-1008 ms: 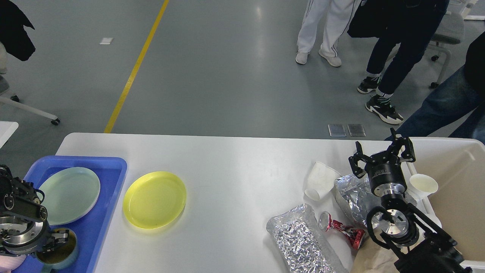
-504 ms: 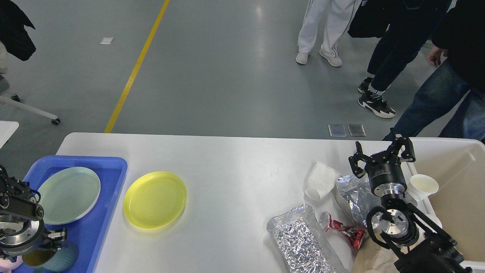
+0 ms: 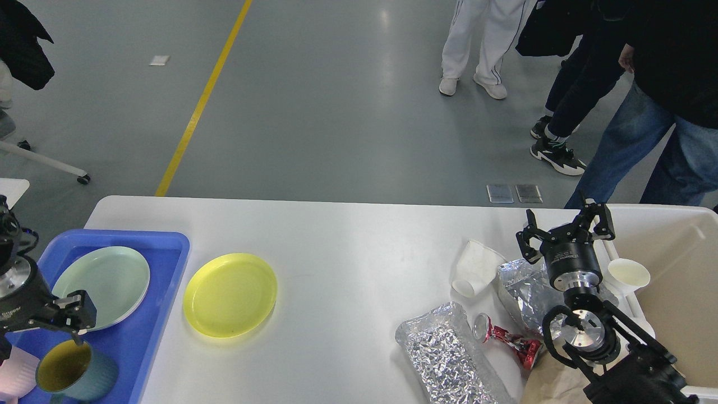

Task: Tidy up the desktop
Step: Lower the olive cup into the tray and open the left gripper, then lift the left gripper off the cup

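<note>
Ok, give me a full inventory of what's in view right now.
desktop: one, white, spans the view
blue tray: one, left end of the desktop
pale green plate: one, in the tray
mugs: two, one pink, one teal and tilted, tray's near corner
yellow plate: one, on the desktop beside the tray
paper cups: two, white; one lying on the desktop, one at the tub's rim
foil wrappers: two, silver
crushed can: one, red
beige tub: one, right
left gripper: above the teal mug
right gripper: jaws open, empty

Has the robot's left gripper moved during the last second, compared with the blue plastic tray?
Yes. The left gripper has risen in view and shifted slightly left, now over the blue plastic tray, above the teal cup.
</note>
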You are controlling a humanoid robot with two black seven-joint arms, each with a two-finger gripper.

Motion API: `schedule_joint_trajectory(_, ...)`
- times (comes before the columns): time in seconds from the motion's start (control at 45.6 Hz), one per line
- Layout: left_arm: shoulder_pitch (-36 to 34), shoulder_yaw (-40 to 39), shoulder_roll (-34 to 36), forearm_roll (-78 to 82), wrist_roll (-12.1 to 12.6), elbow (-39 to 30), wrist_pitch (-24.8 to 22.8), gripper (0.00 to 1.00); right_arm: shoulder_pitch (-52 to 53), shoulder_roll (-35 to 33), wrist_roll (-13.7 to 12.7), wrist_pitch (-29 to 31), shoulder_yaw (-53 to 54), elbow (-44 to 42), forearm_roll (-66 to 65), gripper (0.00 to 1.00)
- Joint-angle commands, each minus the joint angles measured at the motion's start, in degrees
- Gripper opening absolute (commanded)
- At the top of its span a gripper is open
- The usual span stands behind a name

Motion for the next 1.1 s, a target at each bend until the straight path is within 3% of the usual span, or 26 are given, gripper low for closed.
schedule_joint_trajectory(0.0, -8.99, -0.43, -0.81, -0.5, -0.12, -0.6, -5.74, 0.9, -0.01, 0.0, 0.01, 0.0, 0.0, 0.06, 0.0, 1.0)
schedule_joint_trajectory(0.329, -28.6, -0.52, -16.01, -13.94, -0.21, -0.69, -14.27, 0.9, -0.01, 0.0, 0.01, 0.0, 0.0, -0.03, 0.0, 1.0)
schedule_joint_trajectory(0.438, -29.67, -0.61, -18.48, -17.38, -0.12, -0.69, -15.22, 0.89, -0.01, -0.09, 0.01, 0.0, 0.0, -0.03, 0.0, 1.0)
schedule_joint_trajectory(0.57, -26.25, -0.44, -19.45, -17.55, -0.12, -0.51, -13.49, 0.88, -0.01, 0.0, 0.01, 0.0, 0.0, -0.03, 0.0, 1.0)
schedule_joint_trajectory(0.723, -16.85, -0.08, -19.89, -17.73, -0.3, -0.6, -4.53, 0.87, -0.01, 0.0, 0.01, 0.0, 0.0, -0.03, 0.0, 1.0)
schedule_joint_trajectory(0.942, -0.59, -1.13, -22.0, -24.57, -0.3, -0.51, 15.33, 0.86, -0.01, 0.0, 0.01, 0.0, 0.0, 0.06, 0.0, 1.0)
schedule_joint_trajectory(1.073, 6.36, -4.65, -22.52, -28.36, -0.12, -0.51, 22.99, 0.86, -0.01, 0.0, 0.01, 0.0, 0.0, 0.06, 0.0, 1.0)
